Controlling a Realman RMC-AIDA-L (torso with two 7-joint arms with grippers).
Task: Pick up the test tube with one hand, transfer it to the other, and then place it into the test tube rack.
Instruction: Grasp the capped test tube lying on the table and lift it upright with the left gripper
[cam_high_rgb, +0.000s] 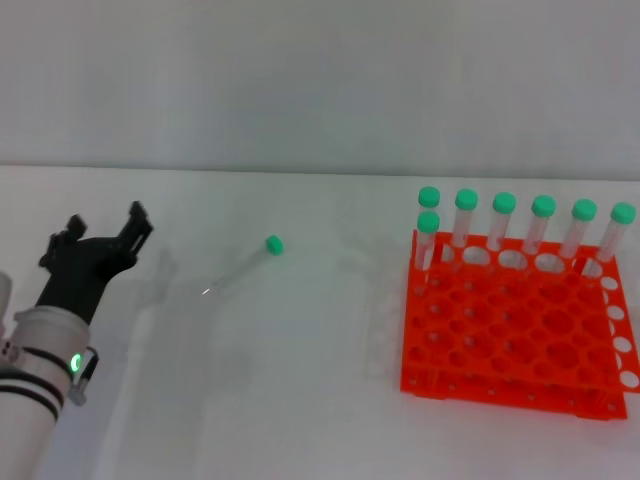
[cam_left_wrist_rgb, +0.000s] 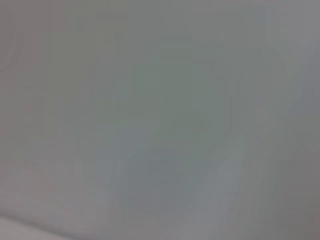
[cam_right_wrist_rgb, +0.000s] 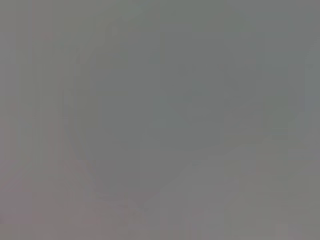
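"Seven green-capped tubes (cam_high_rgb: 504, 225) stand upright in the test tube rack (cam_high_rgb: 515, 335), all along its far edge; the rack is bright orange-red and sits on the right side of the white table (cam_high_rgb: 300, 400)."

"And the tube meant to be picked up?"

"The test tube (cam_high_rgb: 245, 265) lies flat on the table, left of centre and well apart from the rack. Its green cap points away and toward the rack, and its clear body slants back toward the near left."

"Is any hand near it?"

"The left gripper (cam_high_rgb: 105, 232) hovers at the left edge of the table, on a silver-white arm with black bands and a green light. Its black fingers (cam_high_rgb: 135, 222) are spread wide, holding nothing, and they point toward the back wall, left of the lying tube, without touching it; a clear stretch of table sits between them."

"What about the right gripper?"

"It does not show from the head camera. Both wrist cameras give only a plain grey blur, so nothing more can be told from them."
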